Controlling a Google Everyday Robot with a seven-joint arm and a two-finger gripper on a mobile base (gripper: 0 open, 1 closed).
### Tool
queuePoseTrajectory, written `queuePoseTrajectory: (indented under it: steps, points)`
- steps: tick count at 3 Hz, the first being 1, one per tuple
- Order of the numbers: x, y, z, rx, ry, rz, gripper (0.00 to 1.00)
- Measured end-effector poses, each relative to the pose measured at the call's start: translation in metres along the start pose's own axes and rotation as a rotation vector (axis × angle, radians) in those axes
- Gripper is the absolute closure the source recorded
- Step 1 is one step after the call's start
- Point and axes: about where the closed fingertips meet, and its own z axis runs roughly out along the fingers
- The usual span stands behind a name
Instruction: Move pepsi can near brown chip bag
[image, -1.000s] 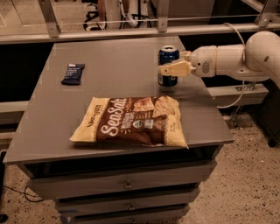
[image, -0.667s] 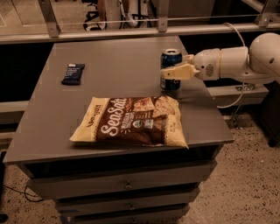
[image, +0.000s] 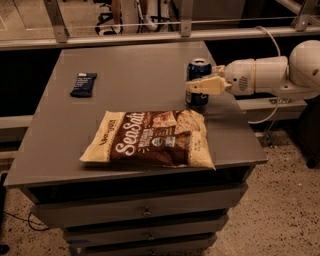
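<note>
Blue can (image: 199, 68) upright, gripper (image: 196, 85) fingers opening around it, just behind bag (image: 150, 139). It stands on bare worktop (image: 140, 70) beside bag, not on it.

The hand (image: 199, 84) is letting go of the pepsi can (image: 199, 69) just behind the brown chip bag's (image: 150, 139) right end.

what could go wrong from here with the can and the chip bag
1. The gripper is letting go of the pepsi can just behind the brown chip bag. Nudged any closer, the can may catch on the bag's puffy corner and tip.
2. One finger crosses the can's front, so a sideways retreat could knock it over near the table edge.
</note>
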Motion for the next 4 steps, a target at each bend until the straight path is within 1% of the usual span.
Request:
queuePoseTrajectory:
  steps: [1, 2, 3, 4]
  points:
    - [0.002, 0.006, -0.001, -0.009, -0.001, 0.005, 0.0]
    - [0.004, 0.011, -0.003, -0.012, -0.001, 0.011, 0.0]
    - [0.006, 0.006, -0.018, 0.022, -0.005, 0.0, 0.0]
    - [0.013, -0.015, -0.059, 0.117, -0.034, -0.034, 0.0]
